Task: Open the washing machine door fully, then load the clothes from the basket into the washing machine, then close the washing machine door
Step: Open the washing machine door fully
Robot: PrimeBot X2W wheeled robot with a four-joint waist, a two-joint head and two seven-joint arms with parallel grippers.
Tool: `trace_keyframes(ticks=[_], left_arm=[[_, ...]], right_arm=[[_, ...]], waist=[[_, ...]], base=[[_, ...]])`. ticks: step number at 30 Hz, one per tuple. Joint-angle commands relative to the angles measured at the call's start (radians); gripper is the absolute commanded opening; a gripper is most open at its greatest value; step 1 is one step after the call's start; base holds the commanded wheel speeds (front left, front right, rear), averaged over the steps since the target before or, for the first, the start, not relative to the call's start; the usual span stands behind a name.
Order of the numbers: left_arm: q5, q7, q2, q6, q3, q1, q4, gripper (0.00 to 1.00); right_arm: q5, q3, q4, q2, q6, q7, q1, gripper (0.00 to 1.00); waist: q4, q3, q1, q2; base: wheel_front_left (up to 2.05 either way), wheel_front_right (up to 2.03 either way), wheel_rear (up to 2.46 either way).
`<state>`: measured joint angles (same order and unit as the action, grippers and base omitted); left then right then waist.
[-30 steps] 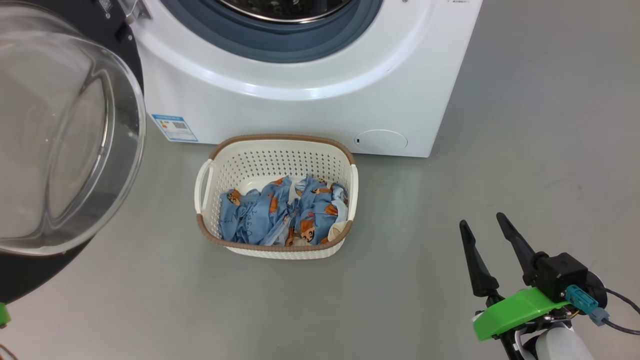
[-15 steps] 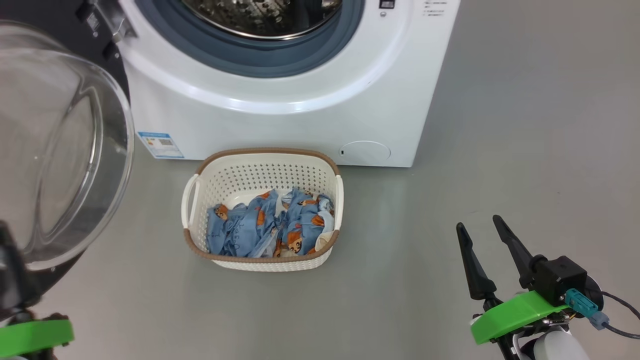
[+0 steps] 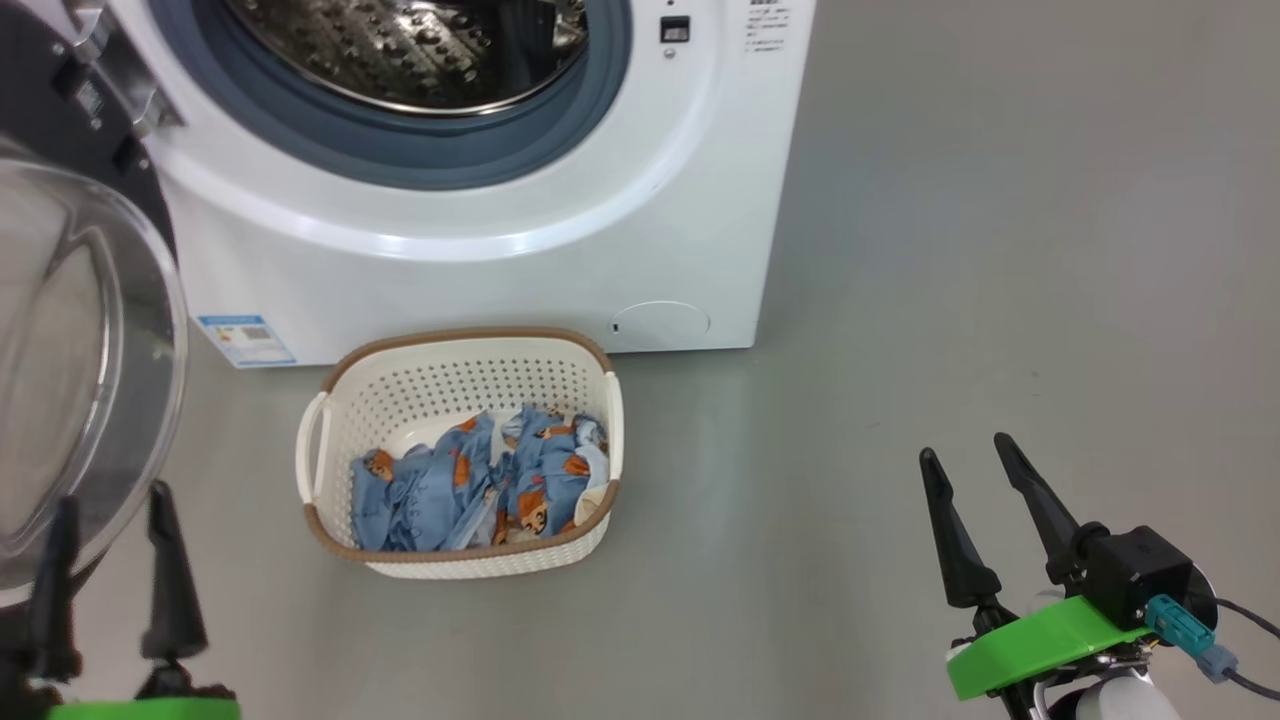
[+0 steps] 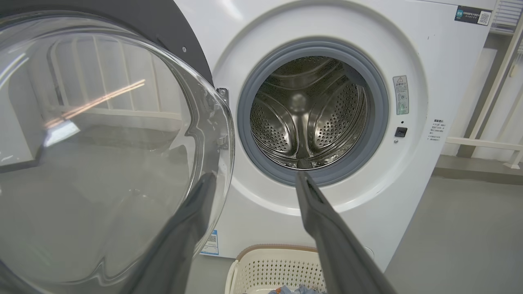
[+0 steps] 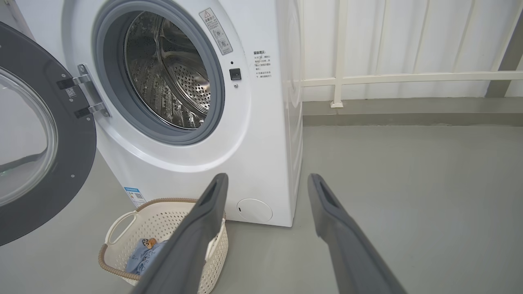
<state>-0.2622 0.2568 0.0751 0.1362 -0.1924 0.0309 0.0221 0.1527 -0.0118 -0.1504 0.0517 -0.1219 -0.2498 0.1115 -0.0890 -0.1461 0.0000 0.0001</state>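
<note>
Bright, even, diffuse light, probably from overhead. Shadows soft, only a faint one on the floor (image 3: 900, 300) beside the basket (image 3: 480, 568). Orange glare streak and room reflections on the washing machine door (image 4: 102, 143) glass. Highlights on the washing machine (image 3: 480, 270) front and the drum (image 3: 400, 50). Blur on the left gripper (image 3: 110, 497), head view lower left. Wrist views: closest foreground soft, edges bowed.

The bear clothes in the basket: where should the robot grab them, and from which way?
Probably the bunched fold near the middle of the clothes, pinched from straight above. The basket has walls all round and is open only at the top, and the crumpled cloth lies low inside, so a sideways reach would likely hit a wall.
</note>
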Motion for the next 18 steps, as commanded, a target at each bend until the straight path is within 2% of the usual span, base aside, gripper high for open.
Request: trace_keyframes(ticks=[1,10,18], left_arm=[[0.019,0.005,0.032,-0.006,-0.011,-0.010,-0.022,1.00],[0.045,0.005,0.026,-0.006,0.042,-0.073,-0.009,1.00],[0.065,0.005,0.024,-0.006,0.072,-0.123,0.004,1.00]], right_arm=[[-0.005,-0.027,0.037,-0.001,-0.009,-0.012,-0.006,1.00],[-0.012,-0.032,0.081,-0.001,-0.009,-0.012,-0.047,1.00],[-0.021,-0.024,0.103,-0.001,-0.009,-0.012,-0.072,1.00]], waist=[[0.029,0.021,0.0000,-0.0001],[0.075,0.067,0.0000,-0.0001],[0.084,0.095,0.0000,-0.0001]], base=[[0.00,0.00,0.00],[0.00,0.00,0.00],[0.00,0.00,0.00]])
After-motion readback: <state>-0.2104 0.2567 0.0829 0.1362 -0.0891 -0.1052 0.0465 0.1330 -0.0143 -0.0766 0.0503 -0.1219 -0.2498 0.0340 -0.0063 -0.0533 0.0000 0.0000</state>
